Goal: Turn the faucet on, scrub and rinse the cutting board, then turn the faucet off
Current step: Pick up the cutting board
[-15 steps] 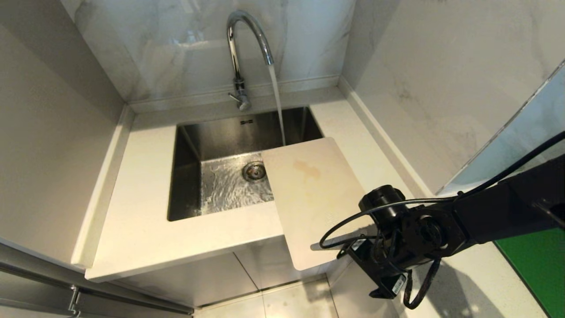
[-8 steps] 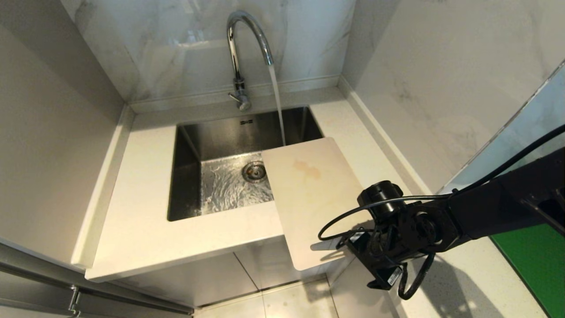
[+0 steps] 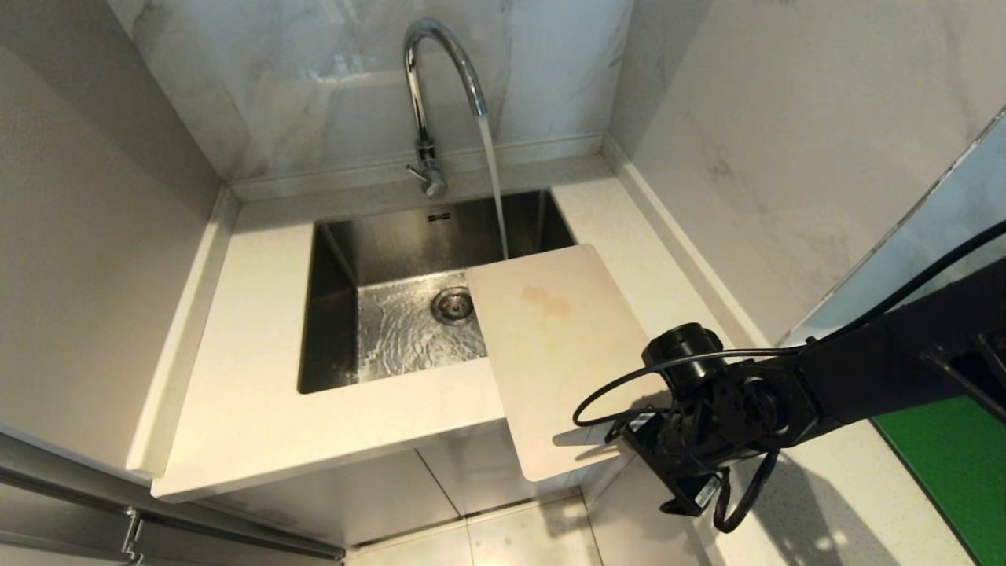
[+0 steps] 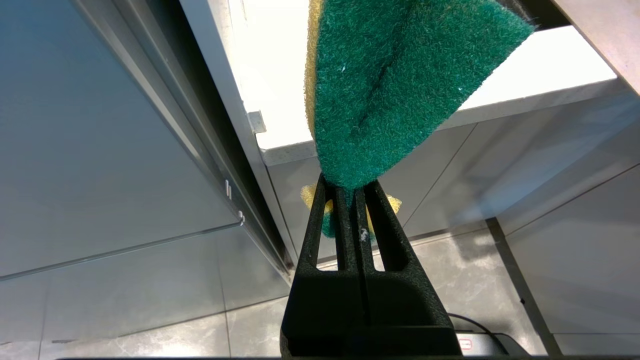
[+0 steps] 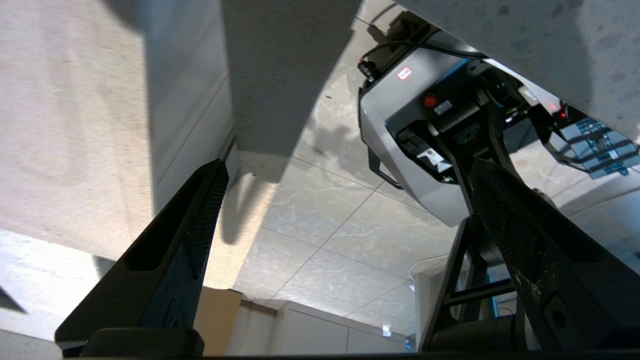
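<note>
A home kitchen corner is showing here. A steel sink (image 3: pixel 393 314) is sitting sunk into a pale stone counter (image 3: pixel 244 393), and a chrome faucet (image 3: pixel 432 102) is rising at the far edge, running water (image 3: pixel 493 189) into the basin. Marble-look wall panels (image 3: pixel 330 79) are closing in the far and right sides. Plain cabinet fronts (image 3: pixel 330 495) are standing under the counter above a grey tiled floor (image 3: pixel 503 542). A board (image 3: pixel 558 346) is lying across the sink's right rim, and a green sponge (image 4: pixel 395 85) is hanging near the counter's edge.
</note>
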Robot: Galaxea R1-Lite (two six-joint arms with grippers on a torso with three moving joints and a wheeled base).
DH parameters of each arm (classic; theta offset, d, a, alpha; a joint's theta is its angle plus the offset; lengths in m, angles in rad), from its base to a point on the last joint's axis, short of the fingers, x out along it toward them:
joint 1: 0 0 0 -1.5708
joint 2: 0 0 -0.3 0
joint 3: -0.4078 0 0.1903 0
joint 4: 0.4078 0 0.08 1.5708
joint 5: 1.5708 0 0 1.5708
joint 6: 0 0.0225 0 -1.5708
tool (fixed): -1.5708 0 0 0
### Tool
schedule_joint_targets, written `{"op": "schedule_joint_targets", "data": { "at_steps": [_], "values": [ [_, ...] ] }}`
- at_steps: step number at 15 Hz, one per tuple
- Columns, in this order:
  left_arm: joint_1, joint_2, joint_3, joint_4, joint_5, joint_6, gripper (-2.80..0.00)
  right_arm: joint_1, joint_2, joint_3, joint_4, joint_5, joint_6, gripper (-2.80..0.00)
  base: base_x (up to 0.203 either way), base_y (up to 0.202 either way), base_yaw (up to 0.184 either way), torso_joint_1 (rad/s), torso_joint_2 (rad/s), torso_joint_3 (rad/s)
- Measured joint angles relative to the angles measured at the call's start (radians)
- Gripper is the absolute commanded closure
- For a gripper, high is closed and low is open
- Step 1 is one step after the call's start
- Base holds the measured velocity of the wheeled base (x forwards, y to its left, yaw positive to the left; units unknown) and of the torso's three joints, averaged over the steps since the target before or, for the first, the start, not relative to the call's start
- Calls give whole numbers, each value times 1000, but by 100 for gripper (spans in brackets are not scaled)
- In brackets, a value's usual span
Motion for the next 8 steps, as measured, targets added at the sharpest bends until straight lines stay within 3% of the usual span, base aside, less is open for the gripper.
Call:
{"op": "schedule_joint_targets", "data": {
  "at_steps": [4,8],
  "values": [
    [0,0,0,0,0,0,0,-1,26,6,-11,-4,-6,-280,0,0,0,0,0,0],
    [0,0,0,0,0,0,0,-8,79,6,-22,-79,-23,-280,0,0,0,0,0,0]
  ]
}}
